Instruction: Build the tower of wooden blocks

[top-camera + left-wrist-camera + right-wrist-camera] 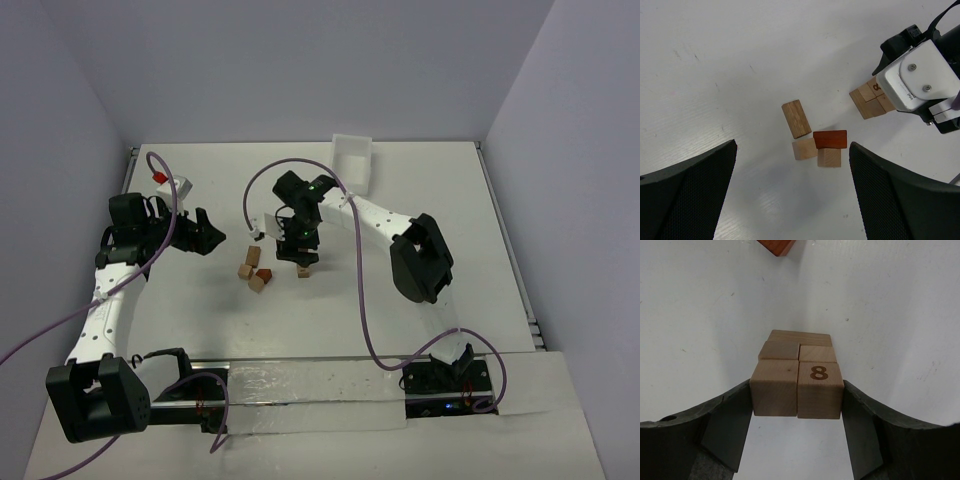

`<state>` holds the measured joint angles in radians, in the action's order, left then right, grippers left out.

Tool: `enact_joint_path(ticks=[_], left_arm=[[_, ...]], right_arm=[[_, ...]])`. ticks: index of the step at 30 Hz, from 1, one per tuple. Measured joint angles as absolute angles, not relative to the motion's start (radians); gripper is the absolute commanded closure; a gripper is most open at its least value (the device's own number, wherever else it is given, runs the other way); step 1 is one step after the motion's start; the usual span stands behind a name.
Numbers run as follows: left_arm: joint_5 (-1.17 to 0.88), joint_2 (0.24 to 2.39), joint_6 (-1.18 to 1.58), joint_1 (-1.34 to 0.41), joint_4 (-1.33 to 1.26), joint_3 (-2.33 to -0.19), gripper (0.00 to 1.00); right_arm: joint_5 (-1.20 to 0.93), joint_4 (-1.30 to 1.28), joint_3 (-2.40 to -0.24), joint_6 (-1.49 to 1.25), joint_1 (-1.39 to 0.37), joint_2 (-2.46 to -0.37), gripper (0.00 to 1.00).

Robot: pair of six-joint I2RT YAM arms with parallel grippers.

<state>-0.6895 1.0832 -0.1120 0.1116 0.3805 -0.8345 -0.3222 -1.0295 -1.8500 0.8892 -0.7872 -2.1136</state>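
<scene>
Right pincer point(796, 400) grips the top 2 blocks of the wood block tower point(820, 390) — squarely between its pads. I find the left pincer point(792, 150) — wide open, empty — facing the loose blocks point(830, 140).

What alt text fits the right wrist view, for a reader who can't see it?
The right gripper holds two tan cubes side by side between its pads, the right one marked 8, topping a stack of tan blocks. Around it lies the white table, with a corner of a reddish block at the top edge.
</scene>
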Motion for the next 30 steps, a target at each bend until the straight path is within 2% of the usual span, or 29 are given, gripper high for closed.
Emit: enact_joint_path(ticks=[4,10,22,30], left_arm=[[-0.690,1.083,-0.112,0.112,0.380,-0.834,0.01],[-0.690,1.083,-0.112,0.112,0.372,-0.834,0.01],[-0.703,1.079,-0.128,0.112,0.363,-0.812,0.01],[-0.713,1.052,-0.252,0.113,0.403,-0.794,0.03]], right_arm=[[-0.322,-1.035,-1.849,0.893,-0.787,-2.114,0.07],[-0.322,-1.036,-1.849,0.889,-0.786,-2.114,0.01],[-0.334,-1.033,-1.859,0.811,-0.786,-2.088,0.00],[-0.359,-0.986,-1.856,0.718,-0.769,-1.899,0.00]])
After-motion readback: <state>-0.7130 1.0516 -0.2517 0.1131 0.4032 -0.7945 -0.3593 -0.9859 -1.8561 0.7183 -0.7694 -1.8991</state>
